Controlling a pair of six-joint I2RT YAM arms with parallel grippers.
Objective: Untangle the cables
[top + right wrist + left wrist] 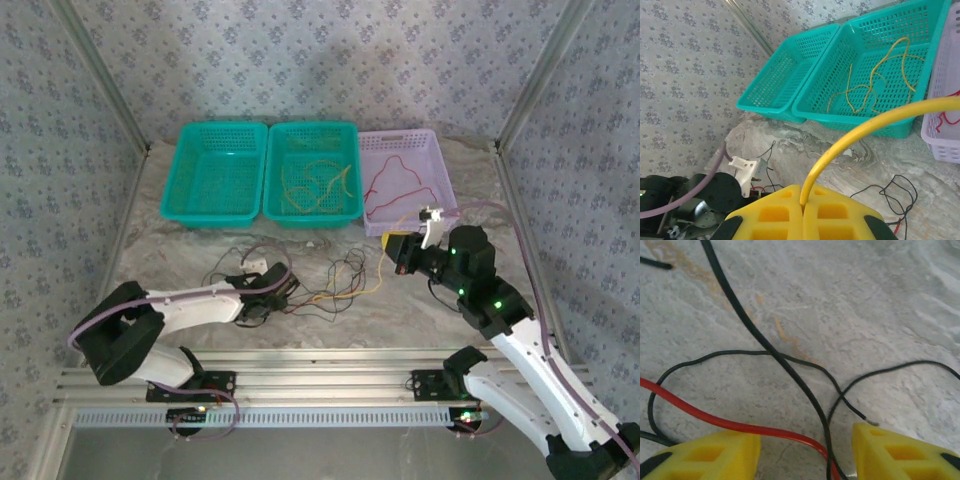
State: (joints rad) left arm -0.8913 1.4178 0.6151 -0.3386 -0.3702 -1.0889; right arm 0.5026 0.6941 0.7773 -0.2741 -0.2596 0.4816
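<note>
A loose tangle of thin black cables (322,285) lies on the marble table between the two arms, with red and yellow strands running through it. My left gripper (272,300) is low over its left side. Its yellow fingers (730,452) stand apart, open (806,442), with a red cable (715,417) and a thicker black cable (755,332) lying on the table between them; a thin black cable (740,352) loops across both. My right gripper (392,248) is raised at the right, shut (804,197) on the end of a yellow cable (865,130) that arcs up and away to the right.
Three baskets line the back. The left teal one (222,127) has nothing in it, the middle teal one (312,127) holds yellow cables (315,185), and the purple one (400,135) holds a red cable (385,185). Patterned walls close in both sides.
</note>
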